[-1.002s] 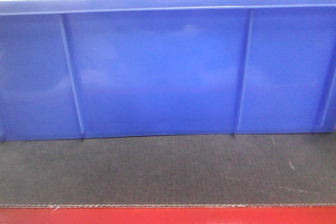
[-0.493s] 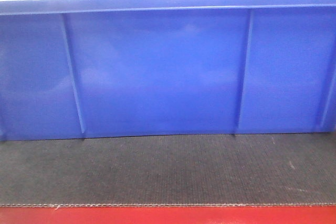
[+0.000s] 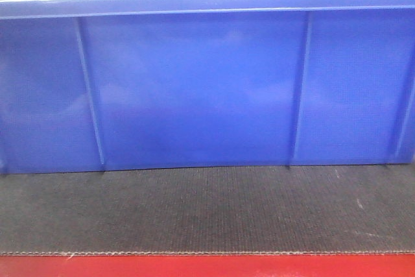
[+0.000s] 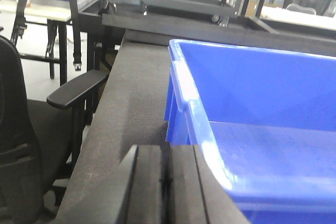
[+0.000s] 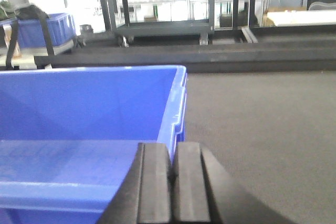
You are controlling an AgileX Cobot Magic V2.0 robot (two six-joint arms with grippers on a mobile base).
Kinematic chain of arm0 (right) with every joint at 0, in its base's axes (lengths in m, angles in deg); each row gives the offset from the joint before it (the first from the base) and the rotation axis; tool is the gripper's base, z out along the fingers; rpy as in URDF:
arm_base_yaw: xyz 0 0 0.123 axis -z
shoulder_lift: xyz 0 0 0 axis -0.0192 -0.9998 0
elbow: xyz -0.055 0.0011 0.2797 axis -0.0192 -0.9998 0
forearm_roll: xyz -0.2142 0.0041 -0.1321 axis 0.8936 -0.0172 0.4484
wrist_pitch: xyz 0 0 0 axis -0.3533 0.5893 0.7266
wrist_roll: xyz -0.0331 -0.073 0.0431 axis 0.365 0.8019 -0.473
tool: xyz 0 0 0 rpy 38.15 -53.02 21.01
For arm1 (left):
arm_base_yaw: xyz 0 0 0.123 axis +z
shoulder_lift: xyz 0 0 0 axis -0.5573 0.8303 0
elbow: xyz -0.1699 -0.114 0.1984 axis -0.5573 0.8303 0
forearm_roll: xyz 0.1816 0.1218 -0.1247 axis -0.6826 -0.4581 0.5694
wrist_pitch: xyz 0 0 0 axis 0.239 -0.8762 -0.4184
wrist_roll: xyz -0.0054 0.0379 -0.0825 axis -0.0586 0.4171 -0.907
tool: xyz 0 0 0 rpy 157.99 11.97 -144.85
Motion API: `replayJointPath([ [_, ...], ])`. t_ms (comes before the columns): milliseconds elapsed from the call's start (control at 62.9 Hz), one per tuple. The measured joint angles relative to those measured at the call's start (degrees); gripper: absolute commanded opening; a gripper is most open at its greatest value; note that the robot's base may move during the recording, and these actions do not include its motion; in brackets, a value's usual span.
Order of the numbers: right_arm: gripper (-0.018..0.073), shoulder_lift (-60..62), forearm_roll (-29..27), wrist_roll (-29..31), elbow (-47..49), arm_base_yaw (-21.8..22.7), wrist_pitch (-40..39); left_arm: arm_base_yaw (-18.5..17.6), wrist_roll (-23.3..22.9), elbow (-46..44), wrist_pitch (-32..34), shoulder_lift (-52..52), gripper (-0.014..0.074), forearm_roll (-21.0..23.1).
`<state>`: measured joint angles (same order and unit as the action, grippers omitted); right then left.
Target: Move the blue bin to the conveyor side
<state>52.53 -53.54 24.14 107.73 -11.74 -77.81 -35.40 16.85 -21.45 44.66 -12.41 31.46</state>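
Note:
The blue bin [image 3: 194, 89] stands on the dark grey conveyor belt [image 3: 207, 209] and fills the front view; the belt's stitched hem and red strip [image 3: 207, 266] run below it. In the left wrist view my left gripper [image 4: 168, 153] is shut, its tips at the outer foot of the bin's left wall [image 4: 181, 93], nothing showing between the fingers. My right gripper [image 5: 172, 148] is shut too, in line with the bin's right rim [image 5: 176, 108], which runs up to its tips. The bin's inside [image 5: 79, 108] looks empty. Neither gripper shows in the front view.
A black office chair armrest [image 4: 76, 88] sits left of the belt [image 4: 131, 93]. A black metal frame [image 4: 173, 3] crosses behind the belt's far end. A wheeled rack [image 5: 163, 24] and another blue crate [image 5: 39, 27] stand further back. Open belt [image 5: 262, 124] lies right of the bin.

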Motion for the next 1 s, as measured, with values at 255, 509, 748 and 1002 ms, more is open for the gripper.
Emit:
replayJointPath([
  [255, -0.0089, 6.4, 0.0, 0.0, -2.2, 0.0, 0.7, 0.0, 0.0, 2.4, -0.1, -9.7, 0.0011, 0.0],
  [509, -0.0089, 6.9, 0.0, 0.0, -2.2, 0.0, 0.7, 0.0, 0.0, 2.4, 0.1, -15.5, 0.0011, 0.0],
  [748, -0.0089, 6.9, 0.0, 0.0, -2.2, 0.0, 0.7, 0.0, 0.0, 2.4, 0.3, -15.9, 0.0011, 0.0],
  [1002, -0.0089, 6.9, 0.0, 0.0, -2.3, 0.0, 0.5, 0.0, 0.0, 2.4, 0.3, -15.9, 0.0011, 0.0],
])
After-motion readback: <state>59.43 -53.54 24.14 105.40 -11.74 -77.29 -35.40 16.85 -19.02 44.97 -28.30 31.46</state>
